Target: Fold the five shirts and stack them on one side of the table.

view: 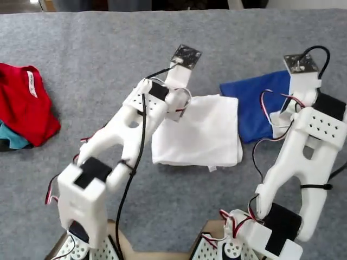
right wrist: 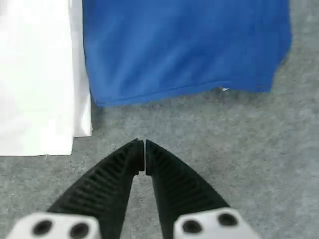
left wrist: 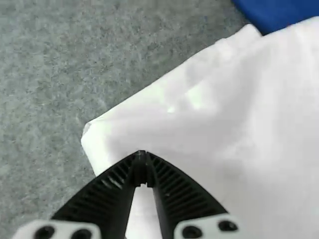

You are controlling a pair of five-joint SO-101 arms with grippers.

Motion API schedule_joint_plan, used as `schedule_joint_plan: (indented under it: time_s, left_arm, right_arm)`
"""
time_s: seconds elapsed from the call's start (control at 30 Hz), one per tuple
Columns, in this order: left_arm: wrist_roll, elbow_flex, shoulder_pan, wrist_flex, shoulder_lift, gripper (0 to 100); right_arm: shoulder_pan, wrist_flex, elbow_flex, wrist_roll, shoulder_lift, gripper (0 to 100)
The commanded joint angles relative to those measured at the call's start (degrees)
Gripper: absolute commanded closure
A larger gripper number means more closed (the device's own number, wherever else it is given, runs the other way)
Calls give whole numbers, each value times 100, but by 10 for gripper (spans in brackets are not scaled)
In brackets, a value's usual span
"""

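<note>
A folded white shirt (view: 200, 132) lies in the middle of the grey table. A folded blue shirt (view: 254, 105) sits beside it, its edge tucked under the white one. My left gripper (view: 178, 110) is shut, with its tips over the white shirt (left wrist: 224, 124) close to its far left corner; nothing is visibly pinched. My right gripper (view: 278, 126) is shut too and hangs over bare table just off the near edge of the blue shirt (right wrist: 184, 45). In the right wrist view the white shirt (right wrist: 35, 74) lies to one side. A crumpled red shirt (view: 27, 103) lies at the table's left edge.
A teal shirt (view: 13, 142) peeks out from under the red one. The grey table cover (view: 97, 54) is bare across the back and between the red and white shirts. The blue shirt (left wrist: 279, 12) shows beyond the white one in the left wrist view.
</note>
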Motion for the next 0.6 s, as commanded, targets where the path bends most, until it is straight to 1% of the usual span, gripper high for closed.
schedule_joint_plan:
  time_s: [0.0,0.1,0.17,0.27,0.43,0.57]
  left_arm:
    - [-9,-338,-488,-378,545,972]
    - [-44,-611,-699,-360,1029,972]
    - [-264,-673,-787,-360,1240,972]
    - [-352,-673,-901,-352,1240,973]
    - [-343,-620,-857,-316,589,973]
    - [-343,-681,-840,70,-202,973]
  right_arm:
    - [97,-308,365,26,-215,984]
    - [132,-536,664,53,-215,984]
    - [141,-615,743,53,-215,984]
    - [123,-624,734,53,-215,984]
    - [-44,-624,734,62,-215,984]
    - [-396,-352,760,53,-356,984]
